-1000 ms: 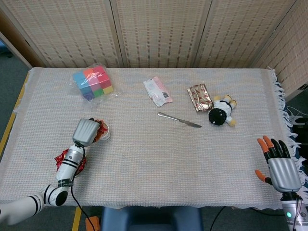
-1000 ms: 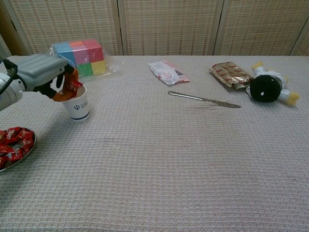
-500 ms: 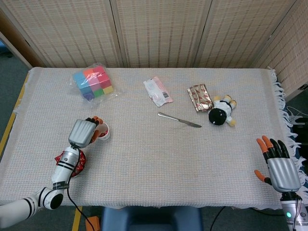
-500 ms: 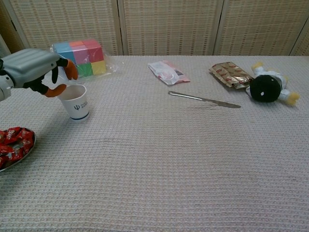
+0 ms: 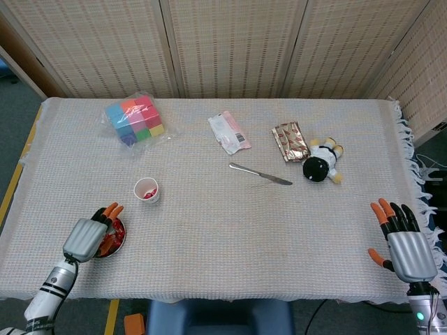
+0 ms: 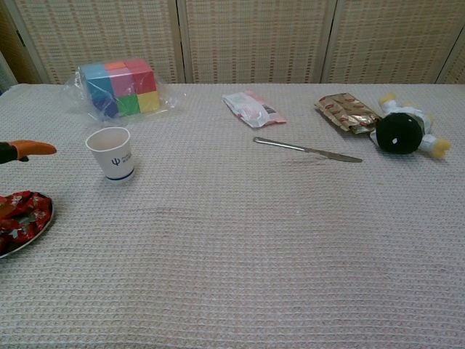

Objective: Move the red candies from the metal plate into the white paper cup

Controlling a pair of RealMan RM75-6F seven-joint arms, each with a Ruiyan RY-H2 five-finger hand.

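The white paper cup stands upright left of the table's middle, with a red candy showing inside it in the head view. Nearer the front left edge lies the metal plate holding red candies. My left hand hovers over the plate, fingers spread and holding nothing; only its orange fingertips reach into the chest view. My right hand is open, fingers apart, at the table's front right corner, far from the cup.
A bag of coloured blocks lies at the back left. A pink-white packet, a table knife, a brown foil packet and a black-and-white plush toy lie across the back half.
My left hand let a red candy fall into the cup, then pulled back toward the front left and now hovers over the plate. The right hand stayed still.
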